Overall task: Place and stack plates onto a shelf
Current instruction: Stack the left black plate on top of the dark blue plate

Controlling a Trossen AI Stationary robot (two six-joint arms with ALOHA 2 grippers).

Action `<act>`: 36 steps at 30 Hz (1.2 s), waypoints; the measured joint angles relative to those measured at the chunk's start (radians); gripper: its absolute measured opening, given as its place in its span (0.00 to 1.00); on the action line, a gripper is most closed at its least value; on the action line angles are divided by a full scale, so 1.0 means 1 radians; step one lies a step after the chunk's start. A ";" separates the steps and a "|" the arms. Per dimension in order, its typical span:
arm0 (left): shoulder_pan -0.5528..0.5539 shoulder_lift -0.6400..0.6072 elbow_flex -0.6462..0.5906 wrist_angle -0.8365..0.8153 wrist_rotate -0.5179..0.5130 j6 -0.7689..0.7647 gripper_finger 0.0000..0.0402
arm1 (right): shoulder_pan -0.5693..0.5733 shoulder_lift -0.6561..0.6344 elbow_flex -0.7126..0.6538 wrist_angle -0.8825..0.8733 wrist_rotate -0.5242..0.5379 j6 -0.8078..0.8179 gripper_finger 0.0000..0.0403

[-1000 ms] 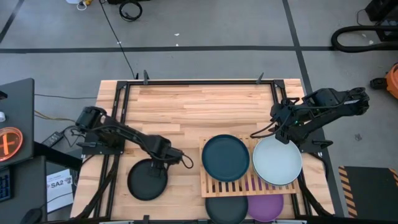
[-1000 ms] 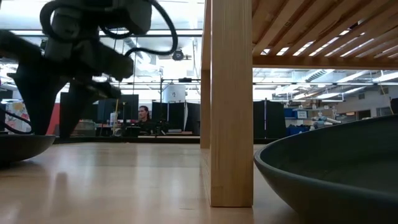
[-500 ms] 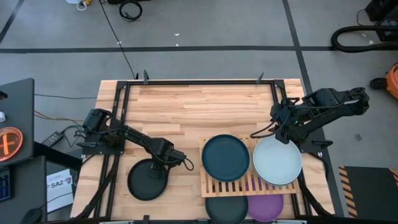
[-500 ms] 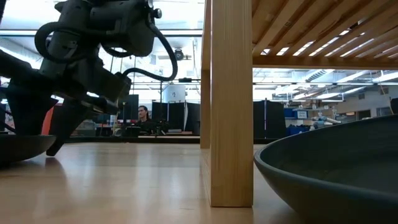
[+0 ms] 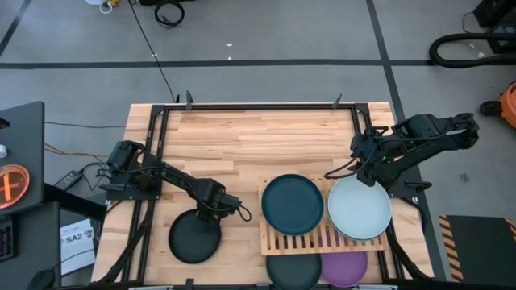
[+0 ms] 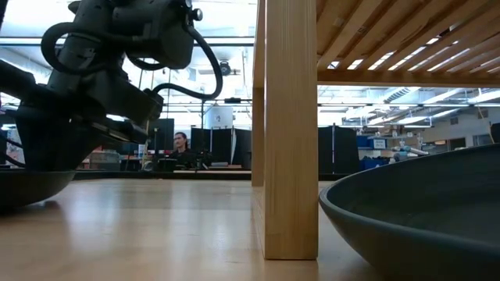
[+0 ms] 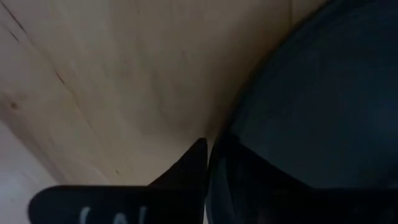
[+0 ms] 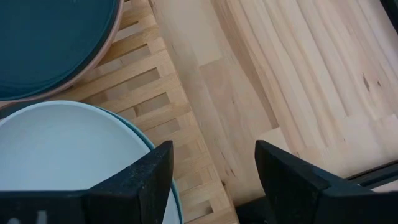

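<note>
Item: black plate [image 5: 193, 238], flat on the table [image 5: 242, 137], near its front-left corner, well apart from the shelf [image 5: 300, 238].

Holder: left gripper [image 5: 208, 211], at the plate's far rim. In the left wrist view one finger [image 7: 186, 171] lies outside the rim and the plate [image 7: 311, 124] fills the other side; we judge the jaws pinched on the rim, though the second finger is hidden.

Shelf stock: teal plate [image 5: 292, 204] on a pink one, pale plate [image 5: 359, 208] beside it, both on top; a dark plate [image 5: 293, 271] and a purple plate [image 5: 345, 267] underneath.

Right gripper [image 8: 214, 168]: about half open, empty, poised over the shelf's back edge by the pale plate [image 8: 74, 149].

Handling notes, in our judgement: we confirm the rim sits deep between the fingers before lifting, since a thin lip grip lets a plate swing. We raise it clear of the table, keep it near level, and carry it high enough to clear the shelf's edge. We lower it centred on a stack rather than drop it.
</note>
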 joint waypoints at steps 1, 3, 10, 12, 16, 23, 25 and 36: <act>0.000 0.000 0.000 0.000 0.000 0.000 0.13 | 0.000 0.000 0.000 0.000 0.000 0.000 0.58; 0.000 0.000 0.000 0.001 0.000 0.000 0.13 | 0.000 0.000 0.000 0.000 0.000 0.000 0.58; 0.000 0.000 0.000 -0.005 0.012 -0.013 0.13 | 0.000 0.000 0.000 0.000 0.000 0.000 0.58; 0.000 0.000 0.000 -0.008 0.025 -0.021 0.13 | 0.000 0.000 0.000 0.000 0.000 0.000 0.58; 0.000 0.000 0.000 -0.012 0.048 -0.042 0.11 | 0.000 0.000 0.000 0.000 0.000 0.000 0.58; 0.000 0.000 0.000 -0.041 0.078 -0.049 0.05 | 0.000 0.000 0.000 0.000 0.000 0.000 0.58; 0.001 0.000 0.000 -0.051 0.092 -0.057 0.05 | 0.000 0.000 0.000 0.000 0.000 0.000 0.58; -0.005 -0.049 0.029 -0.127 0.150 -0.098 0.04 | 0.000 0.000 0.000 0.001 0.000 0.000 0.58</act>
